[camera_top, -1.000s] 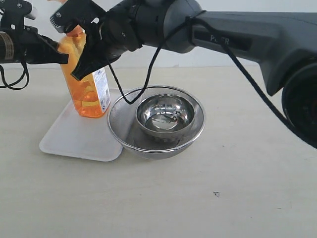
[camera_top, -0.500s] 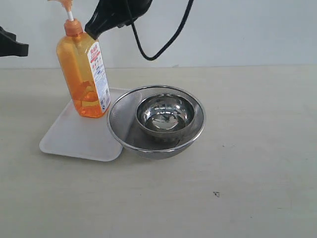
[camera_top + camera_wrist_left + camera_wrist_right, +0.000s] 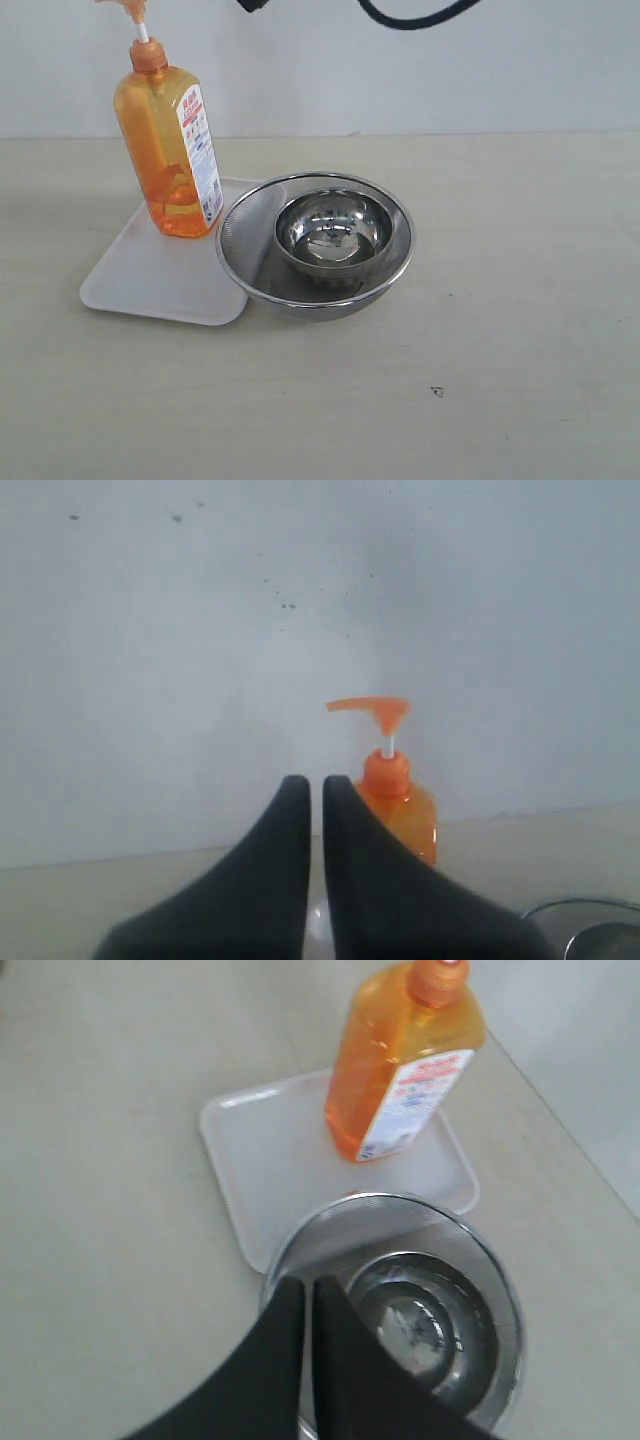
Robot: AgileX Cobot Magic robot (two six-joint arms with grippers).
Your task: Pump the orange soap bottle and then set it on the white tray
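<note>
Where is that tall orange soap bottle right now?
In the exterior view the orange soap bottle stands upright on the left, on the far end of the white tray, just left of the mesh strainer bowl.

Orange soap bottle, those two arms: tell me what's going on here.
Nothing is holding anything right now. The orange soap bottle stands upright on the white tray, next to a mesh strainer with a small steel bowl inside it. The left gripper and the right gripper are both shut and empty, in the air clear of the bottle.
</note>
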